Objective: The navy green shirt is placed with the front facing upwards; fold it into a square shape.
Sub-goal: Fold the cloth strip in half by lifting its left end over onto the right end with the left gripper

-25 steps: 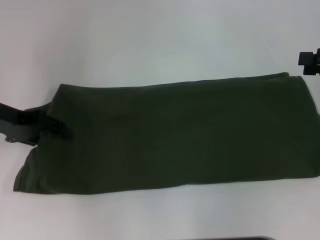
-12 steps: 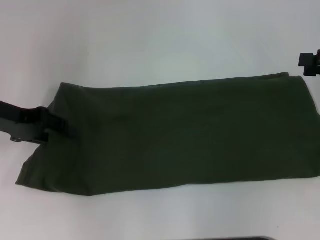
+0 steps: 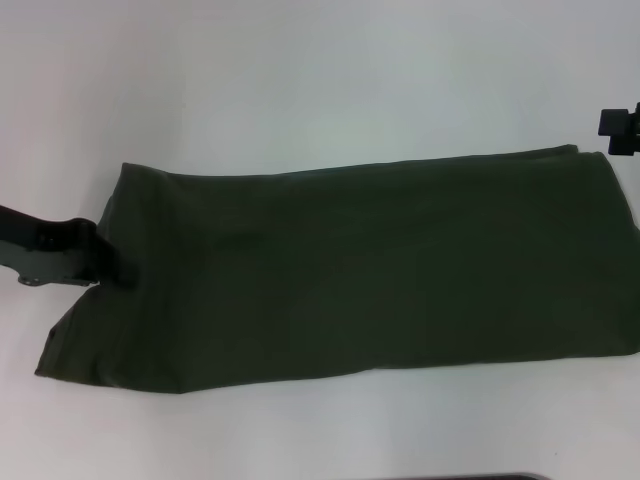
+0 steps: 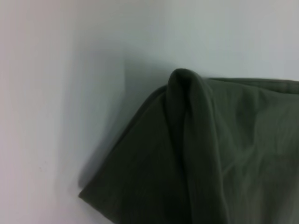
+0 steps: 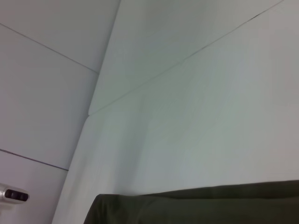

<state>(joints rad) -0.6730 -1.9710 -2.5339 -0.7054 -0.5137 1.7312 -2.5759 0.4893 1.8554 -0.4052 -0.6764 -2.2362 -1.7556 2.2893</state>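
Olive-green cloth, the navy green shirt (image 3: 370, 265), is lying long across the tabletop (image 3: 300, 80); left end effector (image 3: 100, 268) is nearer, closing on its left edge, right end effector (image 3: 615, 128) unclear.

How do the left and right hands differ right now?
The left hand sits at the left edge of the green shirt, touching the cloth; the right hand hangs off the shirt's far right corner, clear of it. Much of the left hand and its arm is in the head view; only a small piece of the right shows at the frame edge. Both are black.
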